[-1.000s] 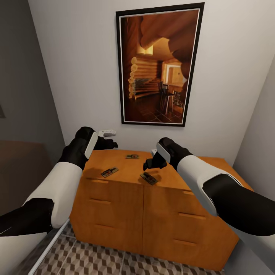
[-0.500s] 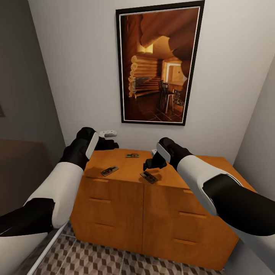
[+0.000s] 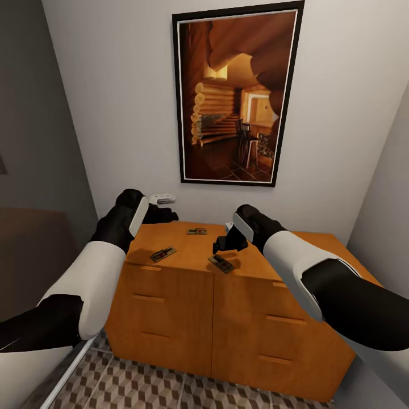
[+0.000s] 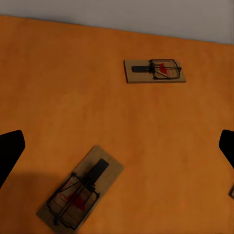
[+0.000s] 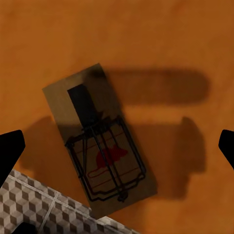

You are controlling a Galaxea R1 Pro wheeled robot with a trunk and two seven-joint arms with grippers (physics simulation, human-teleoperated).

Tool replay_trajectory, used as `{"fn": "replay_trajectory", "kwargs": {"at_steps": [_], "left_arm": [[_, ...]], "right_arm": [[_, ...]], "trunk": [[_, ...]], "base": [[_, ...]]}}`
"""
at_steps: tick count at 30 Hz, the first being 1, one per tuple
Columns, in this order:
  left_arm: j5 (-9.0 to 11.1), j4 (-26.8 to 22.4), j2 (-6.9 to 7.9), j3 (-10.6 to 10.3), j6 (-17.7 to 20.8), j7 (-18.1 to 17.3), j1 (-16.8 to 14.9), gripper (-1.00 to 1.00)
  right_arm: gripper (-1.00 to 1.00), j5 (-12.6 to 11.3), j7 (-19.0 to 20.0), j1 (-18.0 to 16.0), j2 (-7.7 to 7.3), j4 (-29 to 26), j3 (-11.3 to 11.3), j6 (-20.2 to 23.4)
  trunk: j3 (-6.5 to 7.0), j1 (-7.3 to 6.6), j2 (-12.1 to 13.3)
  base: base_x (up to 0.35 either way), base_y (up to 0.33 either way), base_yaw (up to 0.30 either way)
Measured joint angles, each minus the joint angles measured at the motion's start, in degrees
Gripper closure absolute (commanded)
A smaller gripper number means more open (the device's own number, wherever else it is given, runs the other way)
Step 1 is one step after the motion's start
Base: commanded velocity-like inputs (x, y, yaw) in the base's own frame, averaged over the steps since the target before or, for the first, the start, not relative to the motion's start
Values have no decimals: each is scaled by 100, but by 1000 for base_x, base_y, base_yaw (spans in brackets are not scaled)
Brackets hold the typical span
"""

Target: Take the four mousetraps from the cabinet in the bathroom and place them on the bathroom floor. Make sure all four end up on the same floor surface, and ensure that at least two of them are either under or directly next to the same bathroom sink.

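Head view: the orange-brown cabinet (image 3: 227, 307) stands against the white wall beneath a framed picture (image 3: 236, 96). Three mousetraps lie flat on its top. One mousetrap (image 3: 163, 254) sits near the front edge toward the left corner. A second mousetrap (image 3: 197, 231) lies toward the back edge. A third mousetrap (image 3: 221, 263) lies at the front edge near the middle. The left gripper (image 3: 166, 208) is held over the back left corner of the top. The right gripper (image 3: 226, 243) hangs just above the third trap. Patterned bathroom floor (image 3: 170, 386) shows in front of the cabinet.

Left wrist view: two traps lie on the cabinet top (image 4: 73, 97), well apart, one trap (image 4: 154, 71) close to the back edge, the other trap (image 4: 80, 195) lying at an angle. The dark fingertips (image 4: 9, 151) stand wide apart at either side, with nothing between them.

Right wrist view: one trap (image 5: 102, 141) lies directly below, at the front edge of the top, with floor tiles (image 5: 44, 209) visible past that edge. The fingertips (image 5: 9, 146) are spread wide, clear of the trap, and empty.
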Motion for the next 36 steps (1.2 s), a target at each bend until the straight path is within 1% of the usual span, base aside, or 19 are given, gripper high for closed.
{"fn": "replay_trajectory", "kwargs": {"at_steps": [23,33,36], "left_arm": [[-3,17,-6,0,2,0,1,-100],[-3,18,-6,0,2,0,1,-100],[-3,18,-9,0,2,0,1,-100]], "right_arm": [[-100,-2,-11,9,0,2,0,0],[-100,8,-8,9,0,183,-2,0],[-100,8,-8,9,0,195,-1,-1]], "trunk": [[0,0,0],[0,0,0],[-54,65,-119]], "base": [[0,0,0],[0,0,0],[0,0,0]]}}
